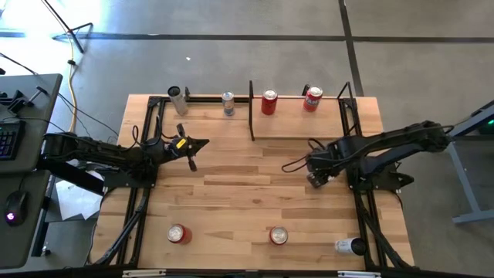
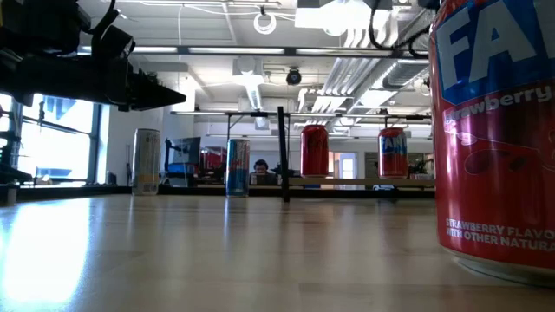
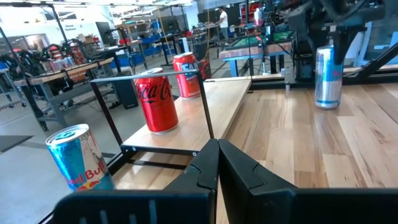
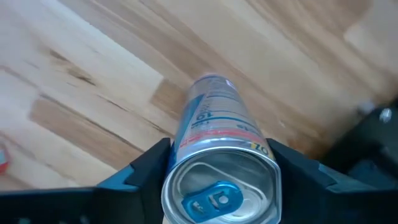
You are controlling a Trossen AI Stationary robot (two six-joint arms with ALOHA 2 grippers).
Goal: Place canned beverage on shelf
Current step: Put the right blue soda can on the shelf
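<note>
My right gripper [image 1: 315,177] is right of the table's middle, shut on a silver-and-blue can [image 4: 214,118], which also shows upright in the left wrist view [image 3: 328,78]. The shelf [image 1: 297,125] is a pale wood panel between black bars at the far right. A Coca-Cola can [image 1: 268,102] and a red Fanta can [image 1: 312,99] stand on it. My left gripper [image 1: 202,144] is shut and empty above the table's left half, pointing toward the right. My right gripper pinches the can's upper wall just below the rim [image 4: 171,177] between its two fingers, one on each side. The fingers come from above, pointing down. The can stays upright; whether its bottom [image 3: 328,104] rests on the table or hangs just above it, I cannot tell.
A tall silver can [image 1: 179,99] and a blue can [image 1: 228,103] stand at the far edge, left of the shelf. Two red cans [image 1: 178,233] [image 1: 278,235] stand near the front edge. Another can [image 1: 349,246] stands at the front right. Black frame bars [image 1: 143,177] run along both sides.
</note>
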